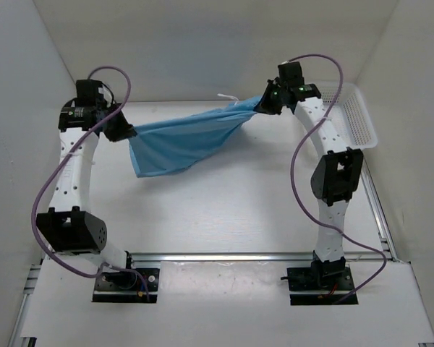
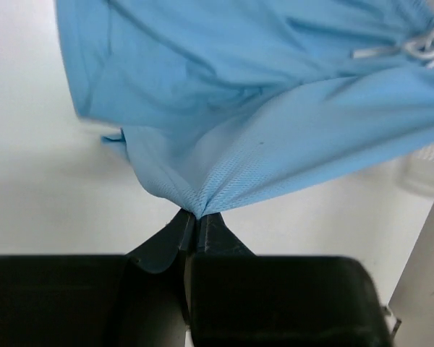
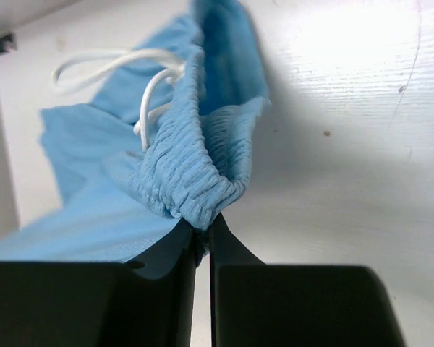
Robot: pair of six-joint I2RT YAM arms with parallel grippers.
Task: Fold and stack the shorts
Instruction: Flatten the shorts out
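Observation:
The light blue shorts (image 1: 181, 139) hang stretched in the air between both grippers at the back of the table. My left gripper (image 1: 126, 133) is shut on a thin fabric corner (image 2: 197, 206) at the left end. My right gripper (image 1: 260, 105) is shut on the ribbed elastic waistband (image 3: 195, 191) at the right end. The white drawstring (image 3: 141, 76) dangles from the waistband; it also shows in the left wrist view (image 2: 412, 49). The lower edge of the shorts sags towards the table below the left gripper.
A white plastic mesh basket (image 1: 358, 116) stands at the back right against the wall. White walls close in on the left, right and back. A metal rail (image 1: 231, 256) runs across near the arm bases.

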